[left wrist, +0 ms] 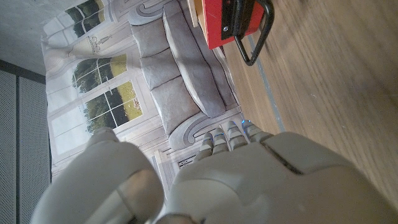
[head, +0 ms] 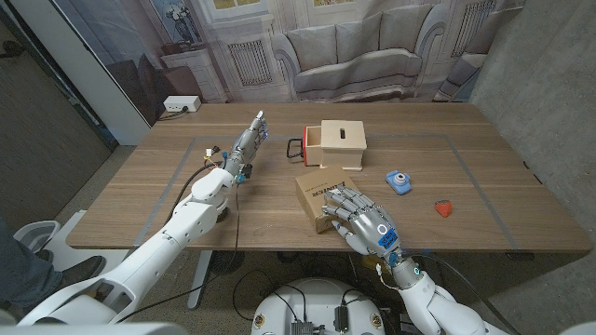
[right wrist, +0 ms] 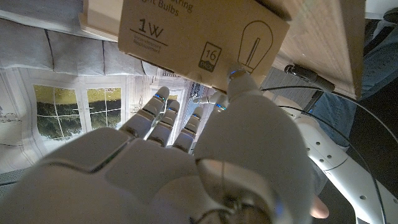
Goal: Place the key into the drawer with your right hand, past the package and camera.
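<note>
Hovering low at the near edge of the tabletop point(head: 484, 186), the right robot hand point(head: 358, 219) is seen with fingers spread over the near end of the light-bulb package point(head: 323, 193); whether anything is pinched underneath cannot be told. No key can be made out for certain; the small red object point(head: 445, 207) off to the hand's right may be it, though that is only a guess. The wooden drawer box point(head: 341, 144), red front and black handle facing left, is set straight beyond the package, with the blue toy camera point(head: 399, 181) off to the right. The left robot hand point(head: 250, 140) is held out open, left of the drawer.
</note>
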Controlling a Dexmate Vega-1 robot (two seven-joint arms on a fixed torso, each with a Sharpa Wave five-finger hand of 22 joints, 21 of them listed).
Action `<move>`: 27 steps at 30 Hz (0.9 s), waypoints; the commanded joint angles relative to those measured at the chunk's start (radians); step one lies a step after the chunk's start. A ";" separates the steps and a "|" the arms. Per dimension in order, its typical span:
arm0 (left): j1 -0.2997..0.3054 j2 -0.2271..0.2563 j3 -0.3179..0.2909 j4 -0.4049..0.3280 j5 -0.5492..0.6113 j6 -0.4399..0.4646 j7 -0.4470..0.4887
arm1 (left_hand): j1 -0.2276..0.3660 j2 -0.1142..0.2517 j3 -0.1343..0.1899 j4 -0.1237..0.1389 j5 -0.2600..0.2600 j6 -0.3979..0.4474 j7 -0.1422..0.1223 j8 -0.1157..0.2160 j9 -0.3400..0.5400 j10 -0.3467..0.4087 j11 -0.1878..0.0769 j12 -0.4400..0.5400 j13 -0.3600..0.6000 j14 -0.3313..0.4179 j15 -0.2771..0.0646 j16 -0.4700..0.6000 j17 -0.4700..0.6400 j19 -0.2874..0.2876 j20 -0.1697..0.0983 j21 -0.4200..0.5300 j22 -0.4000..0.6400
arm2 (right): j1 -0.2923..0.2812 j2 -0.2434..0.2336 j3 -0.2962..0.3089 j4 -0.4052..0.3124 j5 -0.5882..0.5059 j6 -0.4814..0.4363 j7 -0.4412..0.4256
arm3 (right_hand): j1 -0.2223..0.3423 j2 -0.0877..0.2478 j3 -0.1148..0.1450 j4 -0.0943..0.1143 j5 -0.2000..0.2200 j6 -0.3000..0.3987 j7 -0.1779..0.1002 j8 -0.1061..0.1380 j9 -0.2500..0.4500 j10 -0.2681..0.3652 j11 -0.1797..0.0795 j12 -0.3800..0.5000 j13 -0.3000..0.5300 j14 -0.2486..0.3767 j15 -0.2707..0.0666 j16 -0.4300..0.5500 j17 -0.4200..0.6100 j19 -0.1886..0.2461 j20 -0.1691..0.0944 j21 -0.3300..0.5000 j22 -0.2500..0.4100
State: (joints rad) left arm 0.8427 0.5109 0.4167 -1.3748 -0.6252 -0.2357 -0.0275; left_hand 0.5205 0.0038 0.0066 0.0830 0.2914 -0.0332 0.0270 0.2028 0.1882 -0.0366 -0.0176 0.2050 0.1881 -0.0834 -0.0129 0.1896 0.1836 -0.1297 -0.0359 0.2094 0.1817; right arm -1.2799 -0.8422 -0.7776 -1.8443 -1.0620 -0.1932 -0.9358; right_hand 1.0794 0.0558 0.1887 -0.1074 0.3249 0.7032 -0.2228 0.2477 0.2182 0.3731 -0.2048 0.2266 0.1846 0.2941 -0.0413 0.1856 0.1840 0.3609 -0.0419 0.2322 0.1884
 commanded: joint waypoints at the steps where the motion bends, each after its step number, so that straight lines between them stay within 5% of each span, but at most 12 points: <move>1: -0.011 -0.004 0.001 0.017 -0.004 0.005 -0.007 | 0.002 0.008 -0.007 0.002 -0.006 0.005 0.003 -0.003 0.002 0.001 -0.002 0.001 0.003 -0.001 0.004 -0.001 0.002 -0.006 -0.002 -0.005 0.003 | 0.010 0.006 -0.004 0.013 0.014 0.010 0.010 | -0.008 0.001 -0.012 0.004 -0.004 0.039 0.000 0.013 0.000 0.016 -0.001 0.008 0.002 0.012 -0.143 0.006 0.004 0.015 -0.135 -0.001 0.003; 27: -0.042 -0.023 0.006 0.069 -0.011 -0.007 -0.039 | 0.002 0.010 -0.012 0.003 -0.005 0.004 0.004 -0.003 0.002 -0.001 -0.001 0.000 0.003 0.000 0.004 -0.001 0.002 -0.006 -0.002 -0.004 0.003 | 0.006 0.013 -0.005 -0.007 -0.001 0.017 -0.046 | -0.010 0.008 -0.046 0.011 -0.011 0.200 -0.002 0.049 0.007 0.056 -0.003 0.013 0.003 0.051 -0.153 0.008 0.007 0.034 -0.142 0.001 0.007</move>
State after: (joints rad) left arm 0.8101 0.4943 0.4196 -1.3203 -0.6325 -0.2371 -0.0516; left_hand 0.5244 0.0077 -0.0029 0.0843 0.2914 -0.0332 0.0270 0.2029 0.1882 -0.0366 -0.0176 0.2050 0.1881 -0.0834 -0.0129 0.1896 0.1835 -0.1296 -0.0358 0.2094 0.1841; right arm -1.2715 -0.8327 -0.7823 -1.8409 -1.0619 -0.1893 -0.9553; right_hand 1.0729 0.0623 0.1462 -0.0952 0.3171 0.8898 -0.2243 0.2902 0.2221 0.4179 -0.2108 0.2300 0.1846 0.3354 -0.0390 0.1951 0.1888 0.3849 -0.0408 0.2322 0.1934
